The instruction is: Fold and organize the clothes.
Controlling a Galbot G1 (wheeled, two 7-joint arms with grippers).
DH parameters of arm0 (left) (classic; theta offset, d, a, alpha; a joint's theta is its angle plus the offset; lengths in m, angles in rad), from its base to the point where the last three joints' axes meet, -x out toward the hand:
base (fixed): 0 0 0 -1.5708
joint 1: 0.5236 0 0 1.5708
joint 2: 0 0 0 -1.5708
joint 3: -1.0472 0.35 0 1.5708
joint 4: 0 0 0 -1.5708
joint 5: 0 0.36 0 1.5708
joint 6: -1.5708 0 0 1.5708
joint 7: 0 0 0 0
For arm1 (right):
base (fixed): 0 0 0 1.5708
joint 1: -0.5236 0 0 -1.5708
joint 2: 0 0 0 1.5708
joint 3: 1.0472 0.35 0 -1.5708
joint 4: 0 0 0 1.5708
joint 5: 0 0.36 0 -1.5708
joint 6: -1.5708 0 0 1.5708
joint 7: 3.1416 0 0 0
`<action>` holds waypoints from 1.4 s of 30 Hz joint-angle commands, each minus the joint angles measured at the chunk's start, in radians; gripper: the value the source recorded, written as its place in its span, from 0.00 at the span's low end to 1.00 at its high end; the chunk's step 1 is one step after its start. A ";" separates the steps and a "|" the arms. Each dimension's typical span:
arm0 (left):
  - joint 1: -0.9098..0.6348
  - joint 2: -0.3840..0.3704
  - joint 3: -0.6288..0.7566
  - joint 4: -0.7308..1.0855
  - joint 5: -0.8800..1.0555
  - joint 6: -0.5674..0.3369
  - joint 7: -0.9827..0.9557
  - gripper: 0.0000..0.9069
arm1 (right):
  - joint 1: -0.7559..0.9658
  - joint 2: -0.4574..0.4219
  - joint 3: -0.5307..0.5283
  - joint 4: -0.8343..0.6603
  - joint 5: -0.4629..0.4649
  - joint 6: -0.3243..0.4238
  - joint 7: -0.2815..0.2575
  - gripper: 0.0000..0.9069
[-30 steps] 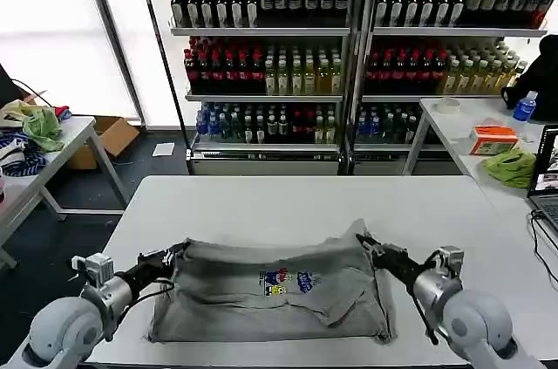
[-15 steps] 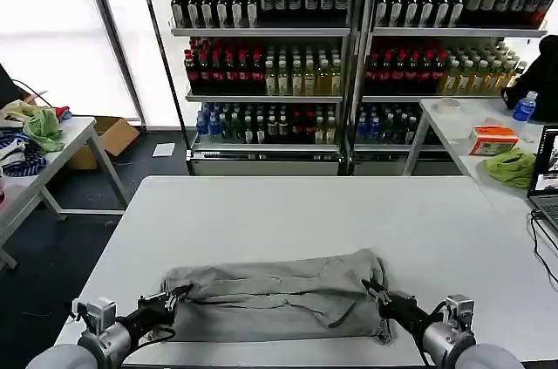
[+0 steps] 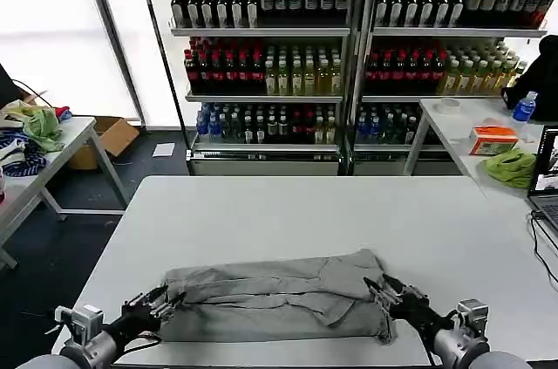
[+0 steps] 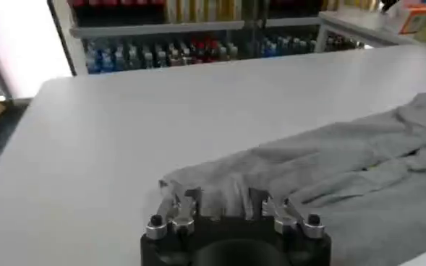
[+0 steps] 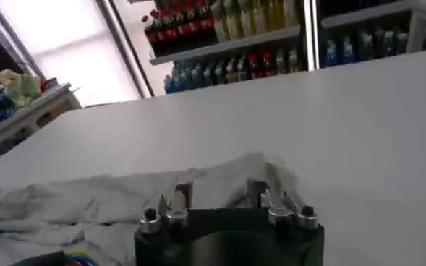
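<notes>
Our shirt (image 3: 275,297) now lies folded in half on the counter (image 3: 288,212), near its front edge; a second ago it was spread with its print showing. Our left pincer (image 3: 159,305) and right pincer (image 3: 387,290) have let go and stand wide, backing off the ends. One fold done.

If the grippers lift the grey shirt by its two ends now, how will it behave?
The light grey folded fabric shirt lies creased and rumpled on the white table, so it would probably sag limply between the left gripper and right gripper. It looks thin, likely light. Its loose fold may fall open.
</notes>
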 commanded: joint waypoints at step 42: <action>-0.011 -0.259 0.192 0.094 0.035 -0.193 -0.255 0.81 | -0.025 0.050 0.034 -0.125 -0.128 0.578 -0.144 1.00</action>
